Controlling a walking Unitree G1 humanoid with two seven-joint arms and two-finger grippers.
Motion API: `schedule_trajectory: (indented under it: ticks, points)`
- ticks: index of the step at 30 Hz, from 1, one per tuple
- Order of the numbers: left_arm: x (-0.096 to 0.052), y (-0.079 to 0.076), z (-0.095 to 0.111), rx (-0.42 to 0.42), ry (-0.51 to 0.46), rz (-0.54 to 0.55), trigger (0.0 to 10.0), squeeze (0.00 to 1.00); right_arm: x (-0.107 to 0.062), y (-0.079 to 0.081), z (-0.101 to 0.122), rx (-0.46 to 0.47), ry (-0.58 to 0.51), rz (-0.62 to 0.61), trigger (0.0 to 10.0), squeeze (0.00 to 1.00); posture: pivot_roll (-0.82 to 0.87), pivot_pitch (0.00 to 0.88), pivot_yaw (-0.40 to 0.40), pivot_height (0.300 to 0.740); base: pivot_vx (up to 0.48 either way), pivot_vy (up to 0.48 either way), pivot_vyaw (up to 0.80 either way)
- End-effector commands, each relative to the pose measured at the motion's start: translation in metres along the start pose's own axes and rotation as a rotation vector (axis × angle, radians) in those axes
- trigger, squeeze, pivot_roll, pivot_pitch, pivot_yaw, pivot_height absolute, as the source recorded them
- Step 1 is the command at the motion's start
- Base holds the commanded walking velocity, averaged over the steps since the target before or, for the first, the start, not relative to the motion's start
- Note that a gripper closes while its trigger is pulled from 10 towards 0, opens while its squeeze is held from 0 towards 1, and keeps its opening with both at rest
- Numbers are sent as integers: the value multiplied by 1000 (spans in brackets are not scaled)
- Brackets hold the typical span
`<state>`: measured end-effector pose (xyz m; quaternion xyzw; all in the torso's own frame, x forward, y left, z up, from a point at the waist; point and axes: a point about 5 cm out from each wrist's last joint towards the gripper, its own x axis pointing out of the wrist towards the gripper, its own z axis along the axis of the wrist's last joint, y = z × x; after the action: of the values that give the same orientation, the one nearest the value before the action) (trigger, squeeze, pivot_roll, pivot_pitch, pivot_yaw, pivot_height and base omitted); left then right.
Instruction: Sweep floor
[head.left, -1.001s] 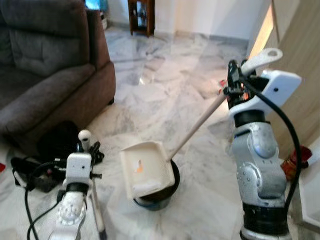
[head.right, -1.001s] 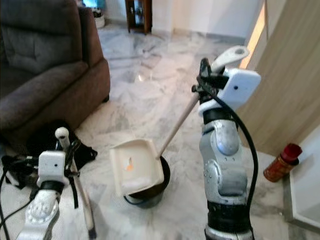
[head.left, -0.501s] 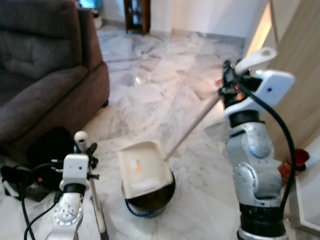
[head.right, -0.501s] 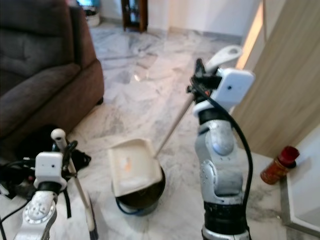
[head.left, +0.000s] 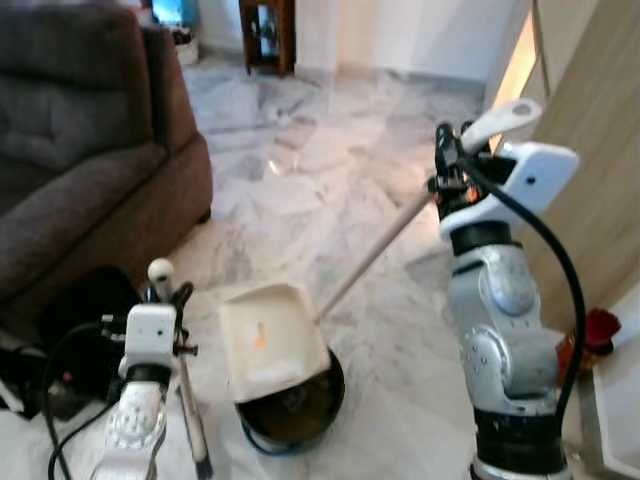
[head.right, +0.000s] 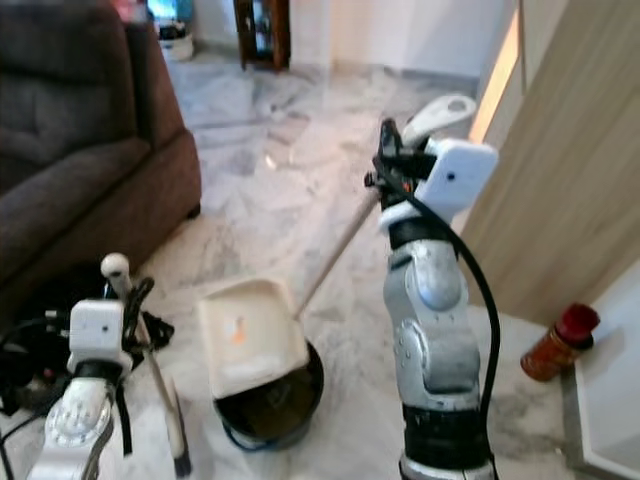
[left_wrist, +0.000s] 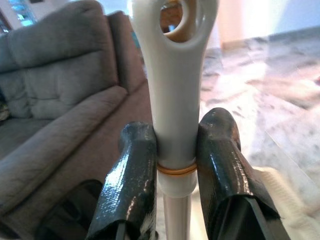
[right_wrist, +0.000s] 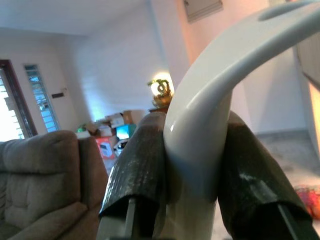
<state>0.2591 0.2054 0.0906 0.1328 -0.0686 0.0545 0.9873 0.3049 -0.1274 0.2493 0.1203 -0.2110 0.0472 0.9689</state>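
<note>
A white dustpan (head.left: 270, 340) hangs tilted over a round black bin (head.left: 300, 412), with a small orange scrap (head.left: 258, 336) lying in the pan. Its long pale handle (head.left: 370, 258) slopes up to my right gripper (head.left: 446, 170), which is shut on the handle's curved white grip (right_wrist: 200, 115). Low on the left, my left gripper (head.left: 166, 300) is shut on the white broom handle (left_wrist: 175, 100), which stands nearly upright. The stick runs down past my arm to the marble floor (head.left: 330, 170). The broom head is hidden.
A dark brown sofa (head.left: 80, 150) fills the left side, with black cables and a dark bundle (head.left: 70, 335) on the floor before it. A wooden panel (head.left: 600, 120) and a red bottle (head.right: 560, 340) stand on the right. A wooden cabinet (head.left: 265, 30) is far back.
The camera has shifted a little. The dustpan has slid slightly left over the bin, so more of the bin's rim shows. Both grippers keep their hold.
</note>
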Motion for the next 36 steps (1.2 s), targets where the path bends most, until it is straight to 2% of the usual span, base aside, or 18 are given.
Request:
schedule_trajectory:
  ticks: [1,6,8,10,14,15,16,23,36]
  points:
    - [2,5,6,20,-38,1,10000,0,1,11,15,-9,-85,38,10000,0,77,75,35,740,0,0,0]
    - [2,4,7,19,-42,0,10000,0,-3,26,14,-7,-99,73,10000,0,79,84,35,740,0,0,0]
    - [2,4,7,18,-41,0,10000,0,-4,30,15,-32,-109,91,10000,0,78,85,34,740,0,0,0]
    - [2,4,7,16,-40,0,10000,0,-6,38,17,-100,-145,134,10000,0,79,86,34,740,0,0,0]
    - [2,3,7,22,-44,-5,10000,0,-7,41,20,-134,-175,156,10000,0,81,82,32,740,0,0,0]
    - [2,3,7,22,-44,-5,10000,0,-7,43,21,-158,-187,164,10000,0,81,82,32,740,0,0,0]
    - [2,3,7,22,-45,-6,10000,0,-8,45,22,-224,-215,179,10000,0,83,78,31,740,0,0,0]
    - [2,3,7,26,-46,-8,10000,0,-15,60,22,-360,-286,253,10000,0,86,71,32,740,0,0,0]
    - [2,4,8,28,-50,-6,10000,0,-23,72,20,-331,-298,313,10000,0,87,74,33,740,0,0,0]
